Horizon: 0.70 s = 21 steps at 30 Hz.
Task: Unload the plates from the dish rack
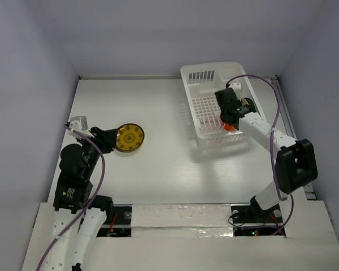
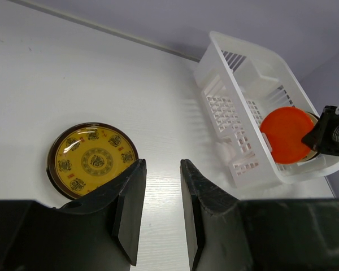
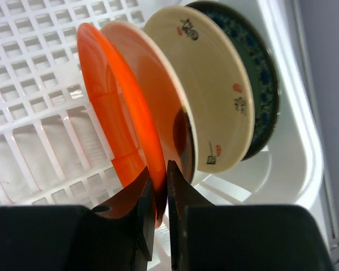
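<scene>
Right end effector (image 3: 160, 189) clenched on lower rim of red-orange plate (image 3: 116, 107). Plate stands on edge in white dish rack (image 3: 34, 68). Beige plate (image 3: 214, 84) just beside it, dark patterned plate (image 3: 265, 84) next, nearest rack wall; both also on edge. In top view, rack sits upper right on bench (image 1: 158, 107).

Left end effector (image 2: 161, 203) narrowly parted, empty, just beside yellow patterned plate (image 2: 93, 160). That plate lies flat at left of bench, well apart from rack. Contact between finger and plate rim unclear.
</scene>
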Each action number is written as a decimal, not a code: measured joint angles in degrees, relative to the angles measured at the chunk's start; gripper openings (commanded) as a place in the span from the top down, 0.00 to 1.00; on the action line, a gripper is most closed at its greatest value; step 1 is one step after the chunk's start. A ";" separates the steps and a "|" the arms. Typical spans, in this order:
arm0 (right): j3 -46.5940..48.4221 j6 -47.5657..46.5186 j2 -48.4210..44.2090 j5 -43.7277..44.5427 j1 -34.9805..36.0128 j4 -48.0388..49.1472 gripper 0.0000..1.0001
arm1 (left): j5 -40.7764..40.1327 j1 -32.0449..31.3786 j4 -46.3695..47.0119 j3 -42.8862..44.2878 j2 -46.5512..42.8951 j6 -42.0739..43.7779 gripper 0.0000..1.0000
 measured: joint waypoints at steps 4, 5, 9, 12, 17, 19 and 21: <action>0.00 -0.96 -1.40 3.17 1.64 0.02 1.00 | 0.00 0.00 0.00 0.00 0.02 0.00 0.72; 0.00 -1.09 -1.77 4.04 1.99 0.02 1.00 | 0.00 0.00 0.00 0.00 0.02 0.00 0.72; 0.15 -1.07 -4.44 6.73 3.37 -0.28 1.00 | 0.00 0.00 0.00 0.00 0.02 0.00 0.72; 0.92 -0.74 -8.09 7.63 4.61 -1.07 1.00 | 0.00 0.00 0.00 0.00 0.02 0.00 0.72; 2.91 0.50 -15.19 4.48 8.28 -0.17 1.00 | 0.02 0.00 0.00 -0.02 0.04 0.00 0.72; 3.28 1.62 -17.11 1.25 9.97 1.38 1.00 | 0.02 0.00 0.00 -0.02 0.04 0.00 0.72; 3.39 3.69 -17.49 -4.04 11.52 3.96 1.00 | 0.04 0.00 0.00 -0.02 0.04 0.00 0.72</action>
